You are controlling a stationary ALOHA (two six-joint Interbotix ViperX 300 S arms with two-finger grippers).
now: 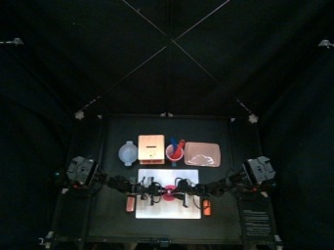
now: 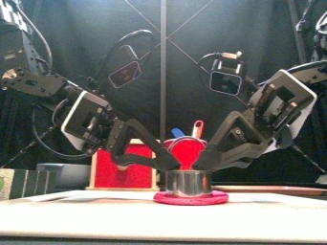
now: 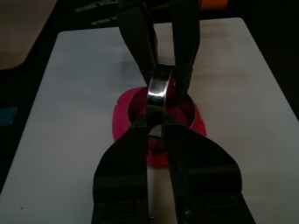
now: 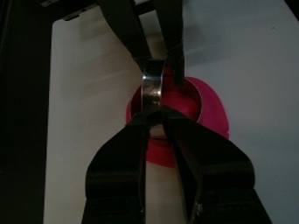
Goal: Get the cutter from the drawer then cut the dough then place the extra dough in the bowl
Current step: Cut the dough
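Left claw [image 3: 159, 127] is pressed in tight, pinching the near side of the cutter's arched handle, one jaw on each side of the strap. Straight across, the right claw [image 4: 158, 122] pinches the opposite side of the handle the same way. So the cutter sits dead between the two claws, neither arm nearer, its round axis upright. Below the claws it rests on the red dough [image 2: 192, 198], which lies flat on the white board [image 3: 82, 79].

The front view shows the cutter level and down on the dough. The wrist views show dough spreading outside the ring, the extra to clear. The top view shows the bowl [image 1: 127, 153], behind the left claw and out to its side.
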